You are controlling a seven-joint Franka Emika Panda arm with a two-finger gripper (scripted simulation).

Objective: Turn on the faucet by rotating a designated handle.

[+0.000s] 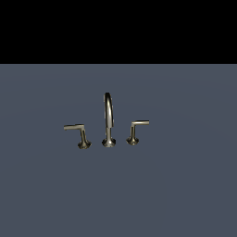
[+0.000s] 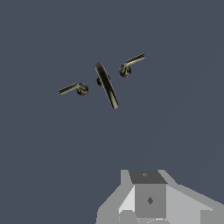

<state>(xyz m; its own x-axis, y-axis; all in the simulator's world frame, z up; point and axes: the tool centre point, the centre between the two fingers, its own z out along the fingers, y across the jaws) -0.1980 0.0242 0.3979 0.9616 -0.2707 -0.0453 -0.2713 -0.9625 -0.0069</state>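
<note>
Clearly the handle (image 1: 134, 131) stands on the exterior view's right of the spout (image 1: 108, 115), well apart from the hand (image 2: 148, 205); whether the hand is open cannot be told.

Exterior view: spout (image 1: 108, 115) stands at center on the flat surface (image 1: 185, 185). The handle (image 1: 135, 132) sits at its 3 o'clock, arm pointing 3. Larger lever (image 1: 79, 135) at 9 o'clock, arm pointing 9. All three apart.

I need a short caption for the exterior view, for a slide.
Faucet on a grey floor: arched spout between two lever handles, the target handle on the exterior view's right; no arm visible.
</note>
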